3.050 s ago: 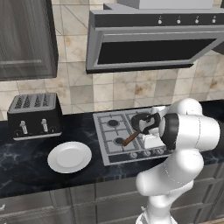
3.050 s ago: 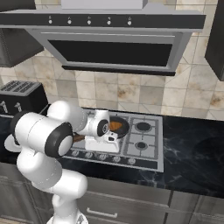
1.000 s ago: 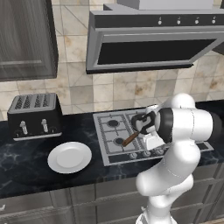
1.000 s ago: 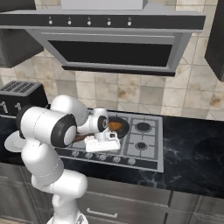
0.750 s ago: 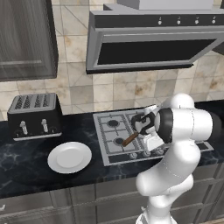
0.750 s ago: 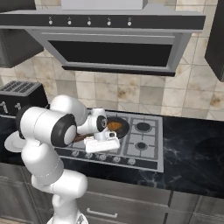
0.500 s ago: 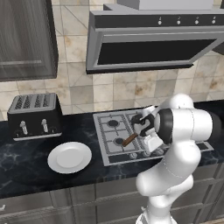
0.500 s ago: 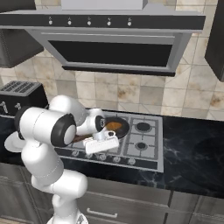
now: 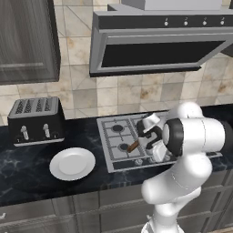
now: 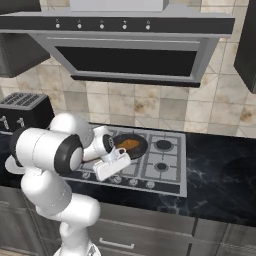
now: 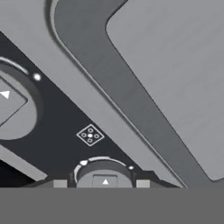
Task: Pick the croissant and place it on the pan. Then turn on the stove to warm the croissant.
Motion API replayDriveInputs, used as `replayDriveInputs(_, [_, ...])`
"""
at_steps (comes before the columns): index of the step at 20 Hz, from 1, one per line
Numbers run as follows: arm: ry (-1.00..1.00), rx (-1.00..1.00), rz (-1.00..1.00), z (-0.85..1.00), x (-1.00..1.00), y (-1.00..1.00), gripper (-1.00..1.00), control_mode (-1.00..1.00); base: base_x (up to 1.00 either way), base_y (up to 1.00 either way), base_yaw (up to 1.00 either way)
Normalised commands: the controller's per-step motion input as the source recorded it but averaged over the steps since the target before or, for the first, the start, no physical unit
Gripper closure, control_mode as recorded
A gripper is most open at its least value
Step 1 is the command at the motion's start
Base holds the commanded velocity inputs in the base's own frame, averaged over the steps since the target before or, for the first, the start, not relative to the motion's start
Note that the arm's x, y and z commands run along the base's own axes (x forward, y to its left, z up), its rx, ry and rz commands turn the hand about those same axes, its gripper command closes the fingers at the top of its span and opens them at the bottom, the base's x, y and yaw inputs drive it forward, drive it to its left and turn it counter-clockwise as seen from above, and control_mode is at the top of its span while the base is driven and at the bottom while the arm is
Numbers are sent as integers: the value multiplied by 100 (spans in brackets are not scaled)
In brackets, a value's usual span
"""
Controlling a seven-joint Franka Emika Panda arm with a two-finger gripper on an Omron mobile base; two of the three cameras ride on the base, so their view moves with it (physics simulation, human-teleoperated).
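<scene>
Lower and nearer than three seconds ago, the arm now bends down over the near edge of the stove (image 10: 165, 157), its wrist dropped from above the pan toward the row of knobs along the front; the toaster and the plate sit where they were.

By size, the stove comes first: the silver-grey cooktop sits mid-counter under the hood. In its middle stands the pan (image 10: 131, 145), dark and round, its brown handle pointing toward the near left in the left base view. Inside it lies the croissant (image 10: 129, 144), a golden-brown patch on the pan floor, so the first half of the task looks done. Left of the stove the white plate (image 9: 73, 163) lies bare, and farther left stands the black toaster (image 9: 36, 120).

The gripper (image 11: 101, 183) hovers just over a round knob (image 11: 103, 175), with a second knob (image 11: 13, 107) beside it. Only the very tips of the fingers (image 11: 60, 184) peek up either side of the near knob, apparently spread about as wide as it, with no contact to be made out.

What is left, I judge, is closing on that knob and turning it; no flame shows at any burner yet
</scene>
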Motion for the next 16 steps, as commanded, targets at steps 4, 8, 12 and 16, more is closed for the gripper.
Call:
replayDriveInputs(4, [0, 0, 37, -14, -23, 0, 100, -100, 0, 0, 0])
replayDriveInputs(8, [0, 0, 35, -16, -20, 0, 100, -100, 0, 0, 0])
replayDriveInputs(12, [0, 0, 35, -17, -16, 0, 100, -100, 0, 0, 0])
replayDriveInputs(16, [0, 0, 35, -18, -18, 0, 100, -100, 0, 0, 0])
